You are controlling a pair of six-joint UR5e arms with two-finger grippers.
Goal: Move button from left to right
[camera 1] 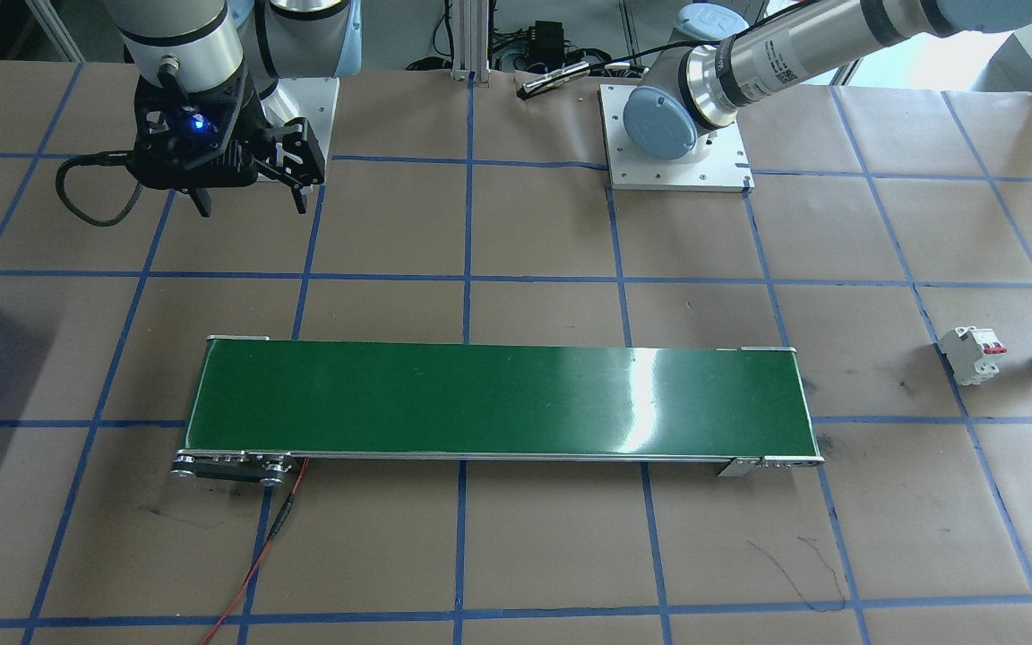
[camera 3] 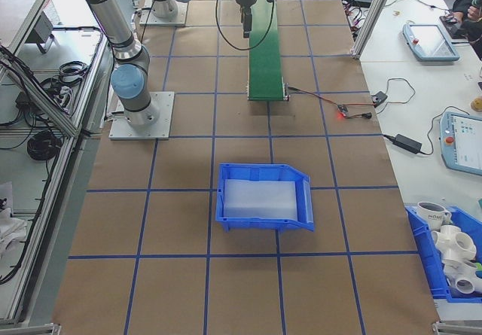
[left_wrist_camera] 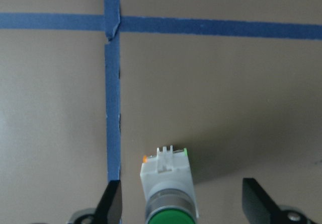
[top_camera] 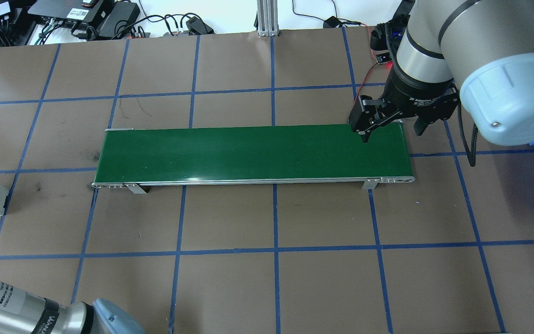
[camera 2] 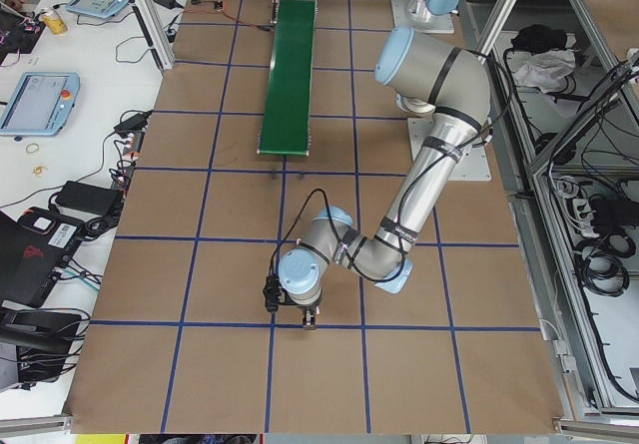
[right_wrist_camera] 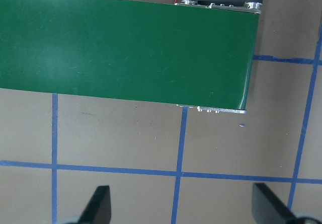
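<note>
In the left wrist view the button (left_wrist_camera: 167, 182) stands upright on the brown paper, its dark-green cap toward the camera and its white and light-green base pointing away. My left gripper (left_wrist_camera: 184, 204) is open and straddles it, with neither finger touching it. The button stands closer to the finger (left_wrist_camera: 112, 202) on that view's left. My right gripper (top_camera: 392, 133) hangs open and empty high up beside the right end of the green conveyor belt (top_camera: 253, 152), also seen in the front-facing view (camera 1: 252, 204).
A white circuit breaker (camera 1: 972, 355) with red toggles stands on the table beyond the belt's left end. A blue bin (camera 3: 263, 195) sits on the table beyond the belt's right end. Red wires (camera 1: 256, 555) trail from the belt's motor end.
</note>
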